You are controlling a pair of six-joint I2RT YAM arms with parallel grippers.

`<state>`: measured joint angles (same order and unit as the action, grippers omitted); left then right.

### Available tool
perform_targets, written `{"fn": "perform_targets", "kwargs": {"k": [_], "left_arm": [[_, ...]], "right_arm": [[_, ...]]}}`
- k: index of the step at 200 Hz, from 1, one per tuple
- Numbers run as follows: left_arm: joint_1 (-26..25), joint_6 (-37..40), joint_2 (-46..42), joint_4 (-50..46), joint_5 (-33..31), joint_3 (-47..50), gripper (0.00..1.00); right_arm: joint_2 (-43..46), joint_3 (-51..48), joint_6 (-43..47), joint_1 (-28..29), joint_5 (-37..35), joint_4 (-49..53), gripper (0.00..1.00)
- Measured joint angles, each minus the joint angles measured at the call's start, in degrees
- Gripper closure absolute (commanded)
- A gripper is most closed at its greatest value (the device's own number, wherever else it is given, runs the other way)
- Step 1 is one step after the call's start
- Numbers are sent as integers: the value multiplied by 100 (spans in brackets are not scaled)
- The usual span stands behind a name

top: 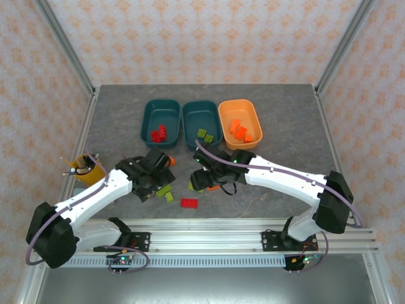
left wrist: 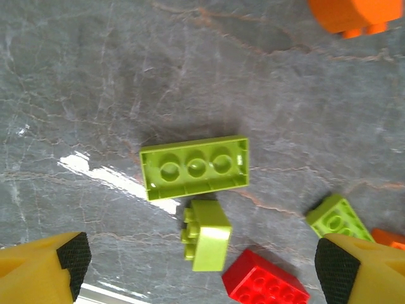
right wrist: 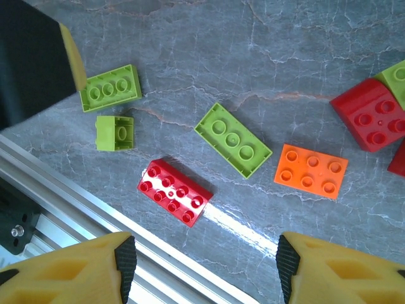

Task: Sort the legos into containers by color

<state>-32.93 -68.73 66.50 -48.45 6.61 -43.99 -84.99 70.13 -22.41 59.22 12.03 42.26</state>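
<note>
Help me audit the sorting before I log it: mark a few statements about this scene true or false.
1. The orange tub holds orange bricks. True.
2. The left hand is shut on a brick. False: it is open, above a long green brick lying on the table.
3. Every red piece is in a tub. False: one red brick lies on the table between the arms.
4. The middle teal tub holds green bricks. True.
</note>
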Motion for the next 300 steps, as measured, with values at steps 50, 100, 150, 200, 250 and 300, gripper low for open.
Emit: {"fn": "perform_targets", "kwargs": {"k": [50, 100, 150, 200, 250, 300], "left_arm": [[94, -63, 472, 214, 66, 101, 5], [111, -348, 656, 636, 216, 199, 5], [122, -328, 1364, 754, 199, 85, 5], [308, -227, 1587, 953, 197, 87, 16], [337, -111, 1792, 962, 203, 87, 24], [337, -13, 1805, 975, 205, 68, 34]], "right_arm": [[4, -7, 2, 0, 2, -37, 38], [4, -33, 0, 0, 11, -81, 38], [4, -39, 0, 0, 26, -131, 38], [4, -39, -4, 0, 44, -149, 38], [4, -39, -4, 0, 44, -164, 38], [0, -37, -28, 0, 42, -164, 38]]}}
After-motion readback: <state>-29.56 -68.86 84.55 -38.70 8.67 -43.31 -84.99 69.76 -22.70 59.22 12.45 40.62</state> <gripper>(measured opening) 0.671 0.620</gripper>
